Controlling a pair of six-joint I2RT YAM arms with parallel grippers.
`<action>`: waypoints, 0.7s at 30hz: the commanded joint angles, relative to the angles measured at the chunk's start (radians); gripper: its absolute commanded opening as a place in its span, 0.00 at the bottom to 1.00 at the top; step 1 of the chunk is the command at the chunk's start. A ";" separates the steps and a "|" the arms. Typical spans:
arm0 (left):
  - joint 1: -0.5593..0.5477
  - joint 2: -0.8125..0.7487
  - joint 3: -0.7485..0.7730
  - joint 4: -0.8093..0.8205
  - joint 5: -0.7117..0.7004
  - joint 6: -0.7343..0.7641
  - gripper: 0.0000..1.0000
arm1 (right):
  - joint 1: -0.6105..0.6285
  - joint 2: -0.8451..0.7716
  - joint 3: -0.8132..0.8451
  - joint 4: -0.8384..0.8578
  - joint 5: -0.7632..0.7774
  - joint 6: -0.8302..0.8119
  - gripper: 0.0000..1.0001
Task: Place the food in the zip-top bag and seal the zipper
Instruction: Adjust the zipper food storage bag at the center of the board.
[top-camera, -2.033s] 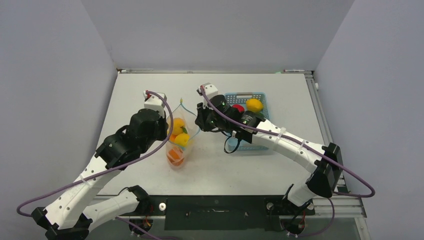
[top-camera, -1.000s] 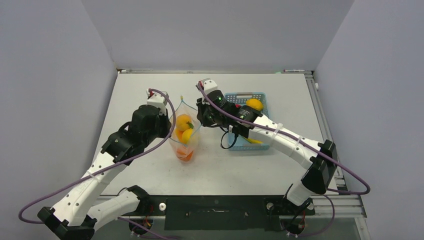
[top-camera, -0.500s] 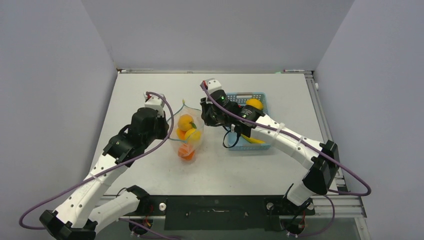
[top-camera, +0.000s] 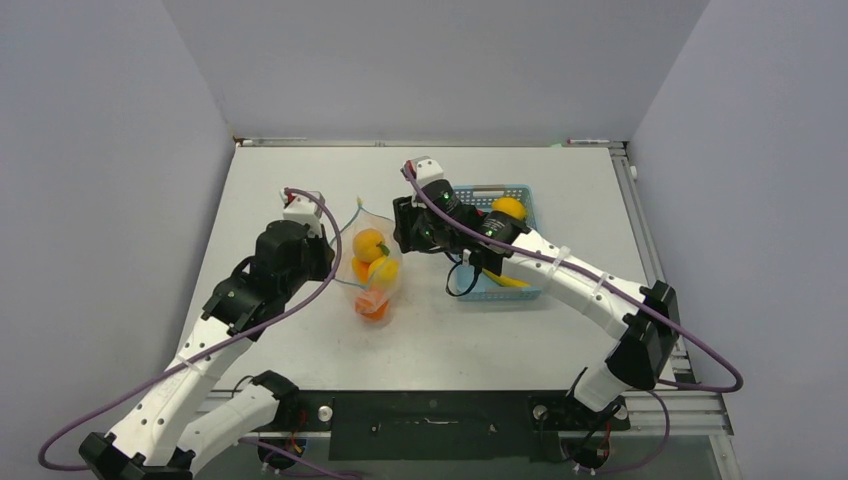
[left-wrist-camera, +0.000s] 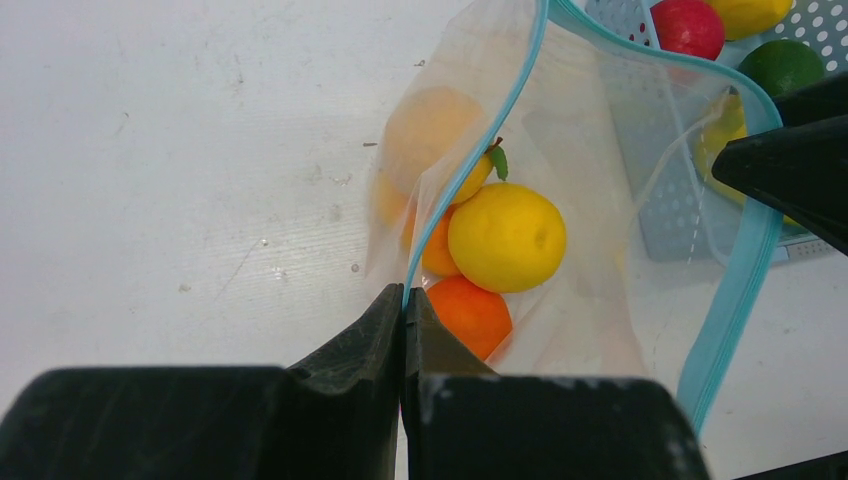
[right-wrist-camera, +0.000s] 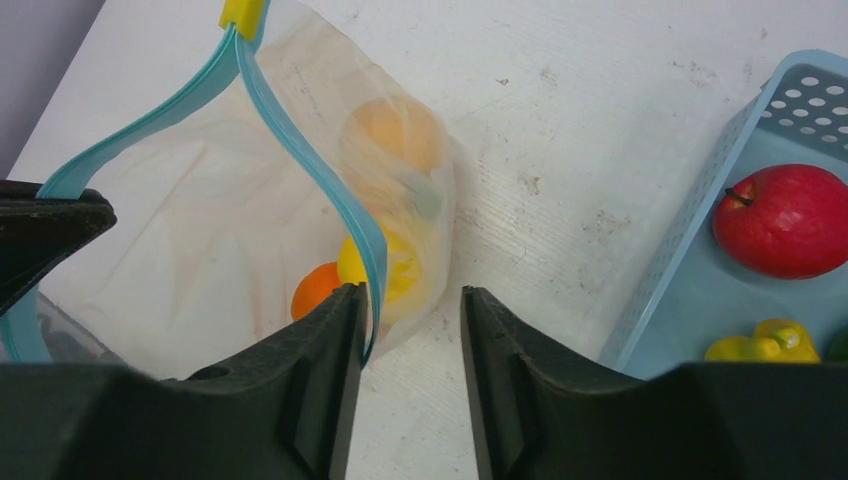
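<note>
The clear zip-top bag (top-camera: 375, 278) stands mid-table with its mouth open. Its light-blue zipper (left-wrist-camera: 470, 160) runs from a yellow slider (right-wrist-camera: 243, 12) down both lips. Inside lie a yellow lemon (left-wrist-camera: 507, 237), an orange fruit (left-wrist-camera: 472, 315) and a paler orange piece (left-wrist-camera: 425, 125). My left gripper (left-wrist-camera: 404, 295) is shut on the left zipper lip. My right gripper (right-wrist-camera: 412, 290) is open at the bag's right side; the other zipper lip (right-wrist-camera: 300, 150) rests against its left finger, with nothing clamped.
A light-blue perforated basket (top-camera: 487, 189) sits right of the bag, under my right arm. It holds a red apple (right-wrist-camera: 785, 220), a banana (right-wrist-camera: 760, 347), a lemon (top-camera: 509, 208) and a green lime (left-wrist-camera: 782, 65). A black cable loops at the basket's near-left corner.
My right gripper has opened and let go of the bag's right lip. The left gripper, still shut on the bag, has shifted slightly left, and the bag has settled.
</note>
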 joint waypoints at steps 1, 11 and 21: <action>0.007 -0.013 -0.001 0.058 0.030 0.012 0.00 | -0.006 -0.076 0.019 0.066 -0.018 0.010 0.46; 0.009 -0.012 -0.005 0.060 0.034 0.015 0.00 | -0.013 -0.155 0.036 0.056 0.072 -0.001 0.60; 0.017 -0.012 -0.007 0.062 0.040 0.015 0.00 | -0.185 -0.159 -0.042 0.005 0.104 -0.033 0.65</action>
